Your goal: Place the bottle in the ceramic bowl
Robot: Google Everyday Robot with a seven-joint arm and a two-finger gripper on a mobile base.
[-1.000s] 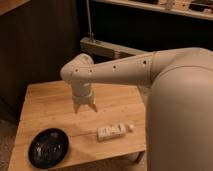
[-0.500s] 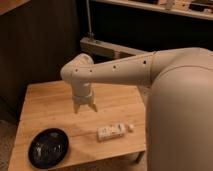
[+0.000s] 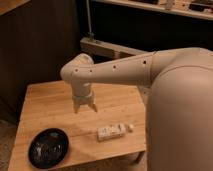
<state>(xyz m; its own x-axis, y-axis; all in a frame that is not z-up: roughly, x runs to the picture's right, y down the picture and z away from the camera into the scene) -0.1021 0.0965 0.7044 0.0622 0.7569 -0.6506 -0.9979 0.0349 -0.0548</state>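
A small whitish bottle (image 3: pixel 112 131) with a round white cap lies on its side near the front right of the wooden table (image 3: pixel 50 105). At the table's front left corner sits the ceramic bowl (image 3: pixel 48 147), a shallow glossy black dish. My gripper (image 3: pixel 85 107) hangs over the middle of the table, pointing down, open and with nothing between its fingers. It is up and to the left of the bottle, clear of it, and up and to the right of the bowl.
My white arm (image 3: pixel 125 72) reaches in from the right, and its bulky body (image 3: pixel 182 120) covers the table's right end. A dark wall and a low white ledge (image 3: pixel 107 48) stand behind the table.
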